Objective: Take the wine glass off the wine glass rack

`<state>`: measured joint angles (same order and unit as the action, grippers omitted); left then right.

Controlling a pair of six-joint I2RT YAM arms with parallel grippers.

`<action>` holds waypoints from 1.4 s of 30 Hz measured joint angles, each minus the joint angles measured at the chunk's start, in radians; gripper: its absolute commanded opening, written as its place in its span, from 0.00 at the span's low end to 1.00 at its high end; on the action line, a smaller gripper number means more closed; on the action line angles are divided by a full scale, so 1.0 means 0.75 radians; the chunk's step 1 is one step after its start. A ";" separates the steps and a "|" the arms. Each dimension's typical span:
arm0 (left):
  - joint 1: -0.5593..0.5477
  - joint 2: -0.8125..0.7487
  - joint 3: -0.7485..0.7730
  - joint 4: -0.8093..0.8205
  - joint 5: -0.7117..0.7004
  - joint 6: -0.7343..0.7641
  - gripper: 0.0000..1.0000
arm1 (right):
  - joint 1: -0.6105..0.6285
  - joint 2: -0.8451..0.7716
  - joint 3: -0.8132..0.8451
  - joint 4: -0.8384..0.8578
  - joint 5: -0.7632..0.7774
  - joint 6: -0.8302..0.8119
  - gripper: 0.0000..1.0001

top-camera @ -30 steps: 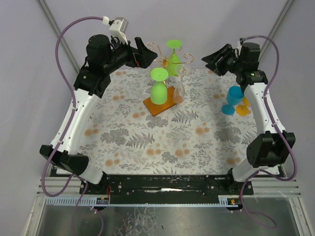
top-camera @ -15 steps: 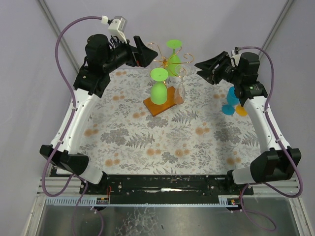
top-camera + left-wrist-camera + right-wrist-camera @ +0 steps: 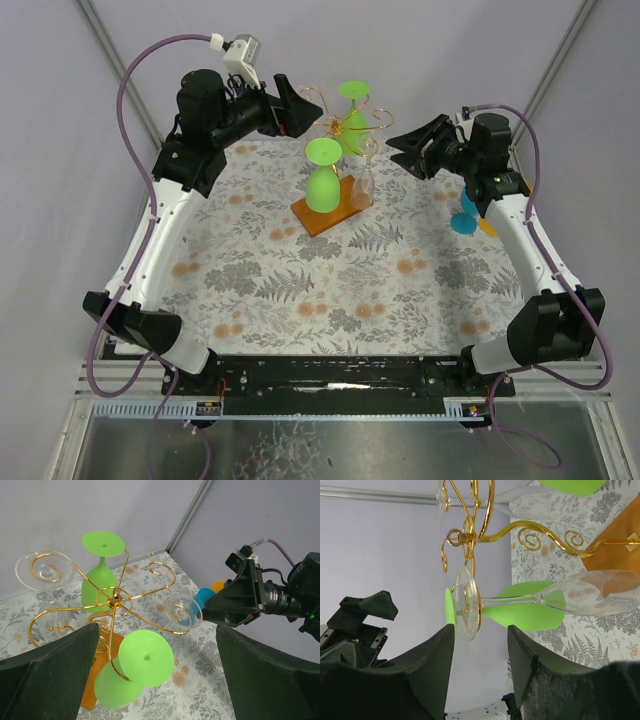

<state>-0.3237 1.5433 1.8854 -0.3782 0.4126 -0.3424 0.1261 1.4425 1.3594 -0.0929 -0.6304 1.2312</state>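
Two arms reach in over the table, which has a cloth with leaves and flowers on it; on the left, the left gripper is up high, just beside the wine glass rack; its two fingers are spread wide with nothing in them, and its own camera looks down between them onto the top of the rack. The rack is gold wire with curly arms going out from a middle stem; it stands on a flat orange base at the far middle of the table; two green glasses hang upside down from it, one at the front and one at the back; a second clear glass hangs from another curl.

The wine glass is clear; it hangs upside down on the right side of the rack, its round foot in a curl and its bowl low over the right end of the orange base. The right gripper is just beside that foot; its fingers are half open and hold nothing; in the right wrist view the foot sits just in front of the gap, and I cannot tell if it touches a finger. Farther right, partly hidden by the right arm, a blue glass stands on the table with an orange thing just beside it.
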 measured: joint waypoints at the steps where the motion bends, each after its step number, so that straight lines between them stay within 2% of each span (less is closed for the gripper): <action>1: 0.000 0.000 -0.003 0.001 0.000 0.000 1.00 | 0.006 0.009 0.001 0.004 0.000 0.002 0.53; 7: 0.000 0.000 -0.014 0.001 0.000 0.001 1.00 | 0.027 0.048 0.001 0.040 0.001 0.012 0.50; 21: 0.000 0.000 -0.018 0.001 0.005 0.005 1.00 | 0.050 0.085 0.001 0.136 0.000 0.067 0.26; 25: 0.000 0.000 -0.019 0.001 0.014 0.005 1.00 | 0.050 0.086 0.001 0.167 -0.001 0.091 0.16; 29: 0.000 0.000 -0.019 0.001 0.016 0.005 1.00 | 0.050 0.088 0.001 0.192 -0.002 0.116 0.00; 42: 0.000 0.000 -0.022 0.001 0.024 0.006 0.99 | 0.052 0.093 0.001 0.246 -0.017 0.168 0.00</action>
<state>-0.3237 1.5433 1.8687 -0.3775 0.4305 -0.3382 0.1650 1.5124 1.3598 0.0917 -0.6434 1.3575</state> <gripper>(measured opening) 0.995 0.029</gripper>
